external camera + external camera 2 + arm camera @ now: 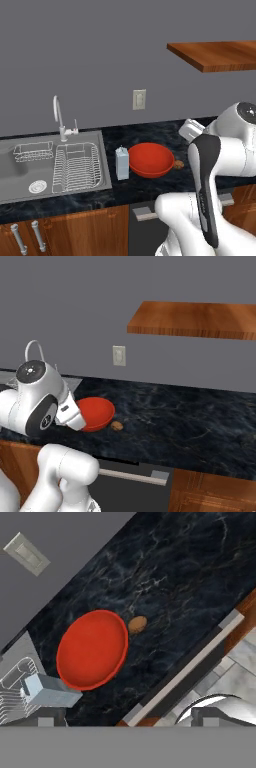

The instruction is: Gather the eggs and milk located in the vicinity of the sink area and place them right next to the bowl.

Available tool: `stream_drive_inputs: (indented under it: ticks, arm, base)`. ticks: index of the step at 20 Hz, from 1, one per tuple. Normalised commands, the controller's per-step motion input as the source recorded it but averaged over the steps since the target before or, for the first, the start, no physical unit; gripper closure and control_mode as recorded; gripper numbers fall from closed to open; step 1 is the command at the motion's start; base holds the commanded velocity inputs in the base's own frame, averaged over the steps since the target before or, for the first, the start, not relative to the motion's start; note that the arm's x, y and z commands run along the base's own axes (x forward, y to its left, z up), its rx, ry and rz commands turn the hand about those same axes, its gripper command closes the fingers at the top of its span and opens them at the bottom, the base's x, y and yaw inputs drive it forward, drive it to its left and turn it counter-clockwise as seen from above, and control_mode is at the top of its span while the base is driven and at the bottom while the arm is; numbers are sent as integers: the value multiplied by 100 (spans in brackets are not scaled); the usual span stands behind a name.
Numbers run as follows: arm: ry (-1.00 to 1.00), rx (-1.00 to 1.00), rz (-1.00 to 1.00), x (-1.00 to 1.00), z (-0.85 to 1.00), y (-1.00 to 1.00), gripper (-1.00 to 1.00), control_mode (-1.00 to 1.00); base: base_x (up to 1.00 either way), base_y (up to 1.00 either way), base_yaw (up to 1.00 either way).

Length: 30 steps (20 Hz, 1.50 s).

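Observation:
The red bowl point(151, 160) point(95, 413) point(92, 649) rests on the dark marble counter. The milk point(122, 162) point(47, 692) stands upright right against the bowl's sink side. One brown egg point(178, 163) point(117, 426) point(137, 624) lies on the counter close to the bowl's other side. The steel sink point(20, 170) with its wire rack point(76, 167) and faucet point(57, 112) lies left of the milk. My gripper point(129, 719) hovers high above the counter's front edge, looking down on the bowl. Its jaws are open wide and hold nothing.
A wall outlet point(139, 99) point(119, 355) point(27, 554) sits behind the bowl. A wooden shelf point(217, 54) point(195, 320) hangs above the counter to the right. Wooden cabinets and a drawer handle point(185, 672) run below the counter edge. Bare counter point(200, 416) stretches right of the egg.

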Motion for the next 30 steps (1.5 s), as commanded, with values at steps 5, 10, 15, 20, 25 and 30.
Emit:
stream_drive_inputs:
  ticks: [5,10,15,20,25,30]
  arm:
    - [0,-10,5,-1,0,26,-100,-100]
    - [0,-3,1,0,0,6,-100,-100]
    - [0,0,1,0,0,0,-100,100]
    - [0,0,0,0,0,0,-100,100]
    - [0,0,0,0,0,0,-100,100]
    - [0,0,0,0,0,0,-100,100]
  base:
    - [0,0,0]
    - [0,0,0]
    - [0,0,0]
    - [0,11,11]
    - [0,29,19]
    - [-2,35,20]
